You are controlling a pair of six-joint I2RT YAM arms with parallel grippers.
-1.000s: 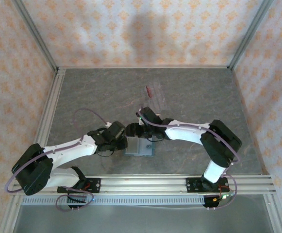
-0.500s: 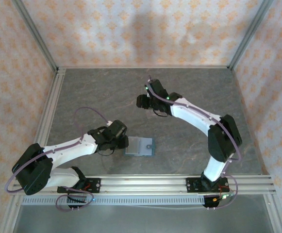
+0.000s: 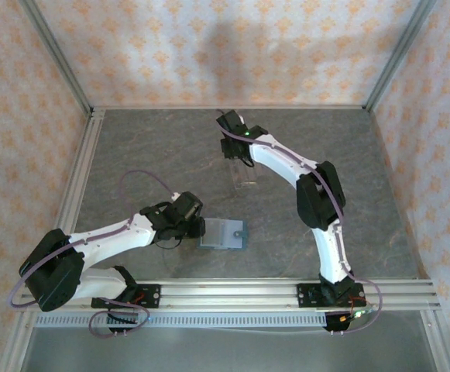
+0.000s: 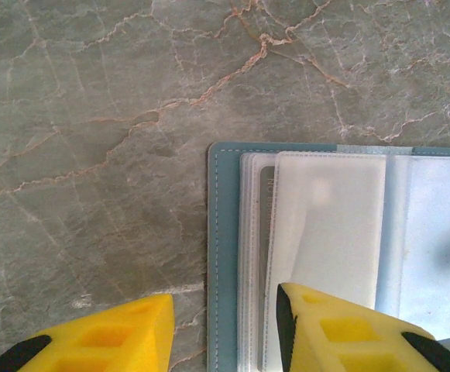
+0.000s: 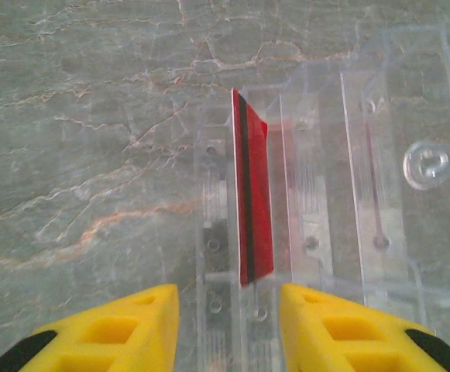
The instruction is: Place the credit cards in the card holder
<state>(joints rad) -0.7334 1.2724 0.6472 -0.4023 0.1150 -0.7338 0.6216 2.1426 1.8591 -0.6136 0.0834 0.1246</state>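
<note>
While the card holder (image 3: 223,235) lies open on the desk (image 3: 147,155) up top, left wrist shows the left pincer (image 4: 223,298) open astride its edge. Right wrist: open right pincer (image 5: 228,291) flanks the dark red card (image 5: 252,209); a crooked squeeze could jam it in the rack (image 5: 379,155).

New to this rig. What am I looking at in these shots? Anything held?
Two robot arms are bolted at the near edge of a table, each ending in a two-finger gripper. The wide shot comes from a fixed camera above and behind them. The close-ups come from cameras on the wrists, so the yellow blocks are the grippers' fingers. On the grey table lie an open teal card holder and, farther back, a clear slotted rack with a dark red card standing on edge. The left gripper straddles the holder's edge, jaws apart. The right gripper has open jaws either side of the red card. Nothing is gripped.
</note>
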